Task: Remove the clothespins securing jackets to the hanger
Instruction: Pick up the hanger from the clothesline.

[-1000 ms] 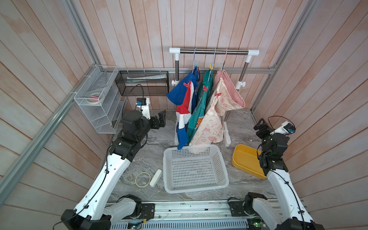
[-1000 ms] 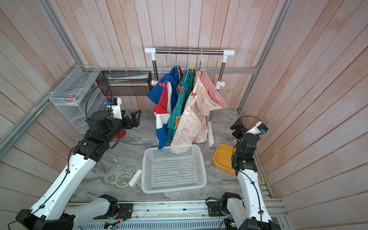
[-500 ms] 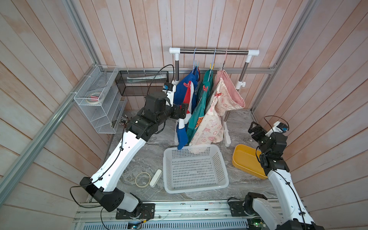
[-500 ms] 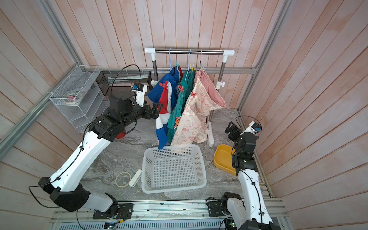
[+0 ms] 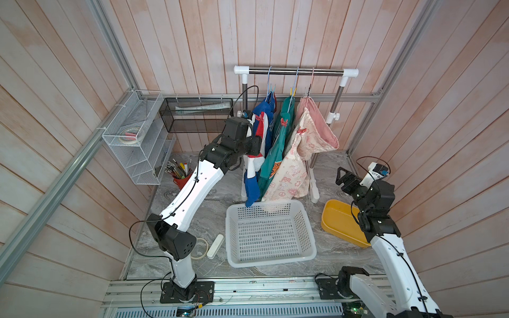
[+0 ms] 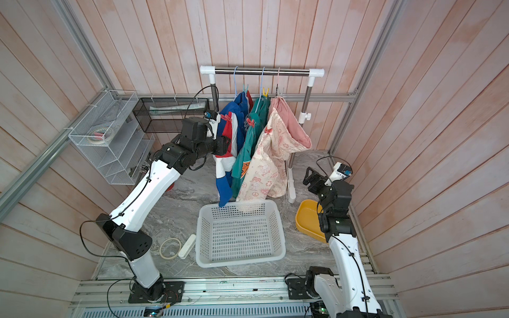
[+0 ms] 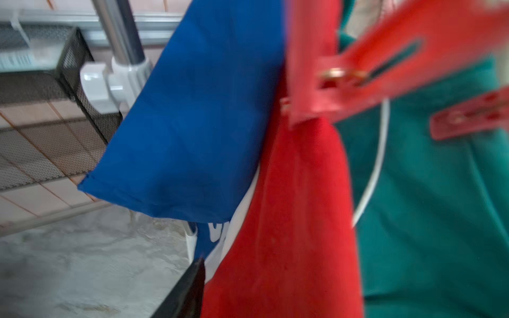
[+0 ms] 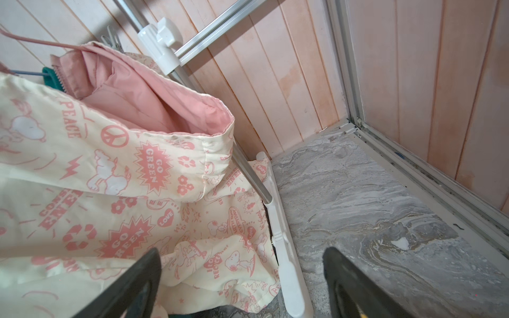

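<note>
On smooth blue jacket [image 7: 192, 110], coral plastic clothespin [image 7: 358, 68] (flat, slotted)

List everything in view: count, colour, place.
hooded jackets: three, blue-red-white, teal, cream pink-printed; hung on the rail
red-coral plastic clothespins: three seen, one on each jacket
steel clothes rail with white joints: one, back wall
white plastic basket: one, floor, before jackets
yellow plastic tub: one, beside right arm
white wire shelf: one, left-arm side wall
black mesh tray: one, back wall
red cup of pens: one, below shelf
tape ring, white bar: one each, beside basket
left gripper: black, at blue-red-white jacket, jaws hidden
right gripper: black, open, empty, near cream jacket
</note>
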### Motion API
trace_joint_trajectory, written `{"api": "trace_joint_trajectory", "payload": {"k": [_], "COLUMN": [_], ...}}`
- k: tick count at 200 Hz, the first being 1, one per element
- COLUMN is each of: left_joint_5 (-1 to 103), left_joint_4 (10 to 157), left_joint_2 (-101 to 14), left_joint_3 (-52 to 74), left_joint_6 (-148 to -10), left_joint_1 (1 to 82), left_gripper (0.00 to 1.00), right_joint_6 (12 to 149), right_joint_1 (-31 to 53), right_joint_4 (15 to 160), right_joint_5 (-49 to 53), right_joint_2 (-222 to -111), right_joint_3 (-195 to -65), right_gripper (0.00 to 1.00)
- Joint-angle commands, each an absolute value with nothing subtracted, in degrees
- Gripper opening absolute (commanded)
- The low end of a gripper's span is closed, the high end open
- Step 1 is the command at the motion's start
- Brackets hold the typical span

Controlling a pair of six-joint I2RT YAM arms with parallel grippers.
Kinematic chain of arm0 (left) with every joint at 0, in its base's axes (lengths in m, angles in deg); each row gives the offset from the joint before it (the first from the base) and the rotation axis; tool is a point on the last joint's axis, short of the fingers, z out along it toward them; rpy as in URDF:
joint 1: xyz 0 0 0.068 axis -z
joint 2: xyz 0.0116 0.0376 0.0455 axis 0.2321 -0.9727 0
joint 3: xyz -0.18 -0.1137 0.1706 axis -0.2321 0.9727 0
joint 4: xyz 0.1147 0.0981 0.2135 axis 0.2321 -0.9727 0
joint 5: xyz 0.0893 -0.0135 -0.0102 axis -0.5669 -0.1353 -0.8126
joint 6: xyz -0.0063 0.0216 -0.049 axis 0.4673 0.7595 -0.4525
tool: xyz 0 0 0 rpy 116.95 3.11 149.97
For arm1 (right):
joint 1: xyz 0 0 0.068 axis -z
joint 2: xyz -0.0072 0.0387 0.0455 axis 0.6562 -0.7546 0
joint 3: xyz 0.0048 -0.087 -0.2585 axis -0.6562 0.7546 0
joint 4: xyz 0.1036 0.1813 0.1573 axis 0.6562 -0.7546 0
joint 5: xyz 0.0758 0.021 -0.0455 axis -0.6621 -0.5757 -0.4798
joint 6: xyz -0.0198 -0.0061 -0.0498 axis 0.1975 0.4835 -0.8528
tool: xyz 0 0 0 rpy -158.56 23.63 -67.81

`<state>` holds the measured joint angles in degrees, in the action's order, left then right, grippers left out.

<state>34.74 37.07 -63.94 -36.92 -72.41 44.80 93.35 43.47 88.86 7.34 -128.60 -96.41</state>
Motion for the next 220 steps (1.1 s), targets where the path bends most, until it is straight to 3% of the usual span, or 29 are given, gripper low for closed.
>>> {"api": "trace_joint_trajectory", "payload": {"k": [1,19,47,134,170,220], "left_joint_5": [35.8,35.4,35.3,33.6,35.3,40.1], "left_joint_4": [36.8,36.5,37.3,38.5,38.2,37.1], "left_joint_2": [-64.1,-64.2,-63.6,-60.8,-55.2,-44.3], "left_joint_3": [-40.5,-43.5,-48.3,-57.9,-53.0,-40.0], "left_joint_6": [-72.7,-73.4,-73.9,-72.0,-71.4,-70.9], "left_joint_1": [44.4,44.4,44.4,44.5,44.5,45.1], "left_gripper": [0.26,0.09,0.00,0.00,0.00,0.00], "right_joint_6": [90.1,89.3,88.2,83.4,82.9,81.5], "right_joint_1": [41.7,41.0,39.0,30.4,27.3,15.8], "right_joint_4": [87.0,86.5,85.0,77.8,76.1,73.9], "right_joint_5": [6.4,5.4,3.6,5.2,3.7,6.9], "right_joint_2": [-126.9,-126.0,-125.7,-125.1,-125.2,-126.8], "right_joint_3": [-98.4,-98.8,-99.9,-105.5,-108.1,-110.0], "right_gripper": [0.92,0.92,0.92,0.91,0.90,0.89]}}
